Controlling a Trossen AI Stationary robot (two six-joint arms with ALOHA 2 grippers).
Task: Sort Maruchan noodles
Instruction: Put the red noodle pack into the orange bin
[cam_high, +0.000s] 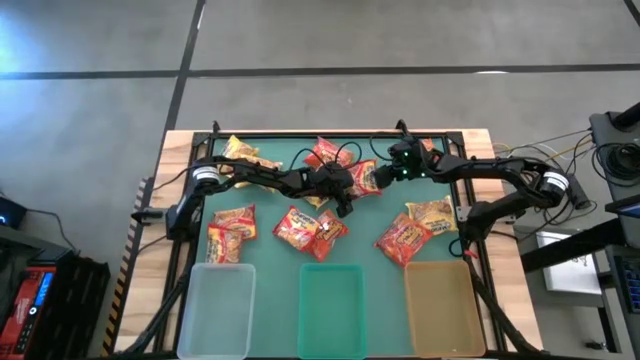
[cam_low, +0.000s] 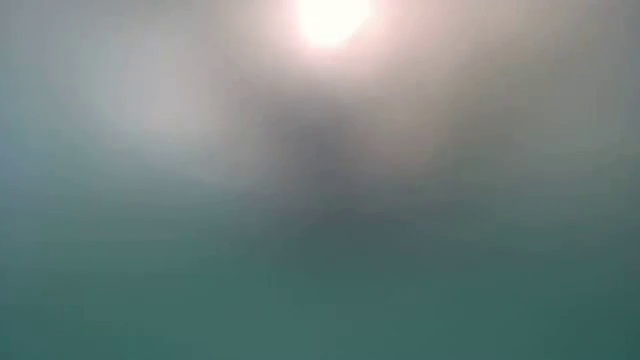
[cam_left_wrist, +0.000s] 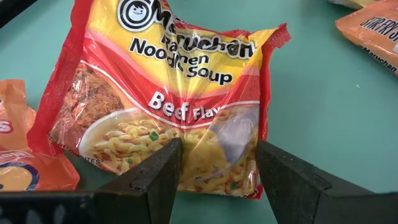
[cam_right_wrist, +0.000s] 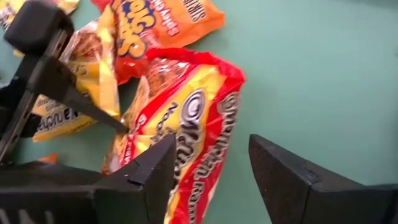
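A red-and-yellow beef Maruchan packet (cam_high: 362, 178) sits mid-table between my two grippers. My left gripper (cam_high: 347, 190) reaches in from the left, and its fingers (cam_left_wrist: 219, 162) are part open around the packet's lower end (cam_left_wrist: 214, 149). My right gripper (cam_high: 385, 175) comes from the right and is open. Its fingers (cam_right_wrist: 208, 162) stand either side of the same packet (cam_right_wrist: 199, 124), with bare table showing beside one of them. Other packets lie at the far left (cam_high: 243, 153), far middle (cam_high: 325, 152), near left (cam_high: 232, 232), near middle (cam_high: 305, 228) and near right (cam_high: 410, 235). My left gripper has the beef packet's lower end, at the noodle-bowl picture (cam_left_wrist: 217, 155), between its two fingers. One finger (cam_left_wrist: 273, 174) meets the packet's side edge and the other (cam_left_wrist: 161, 174) lies over the printed face. It comes slanting down from the table's left. The wrapper bulges upward (cam_right_wrist: 186, 93).
Three shallow trays line the near edge: clear (cam_high: 192, 310), green (cam_high: 306, 310) and tan (cam_high: 412, 310). An orange packet (cam_right_wrist: 161, 25) lies close behind the beef packet, and a yellow one (cam_right_wrist: 81, 81) to its front left. Open green mat shows to the right of the right gripper (cam_right_wrist: 311, 74).
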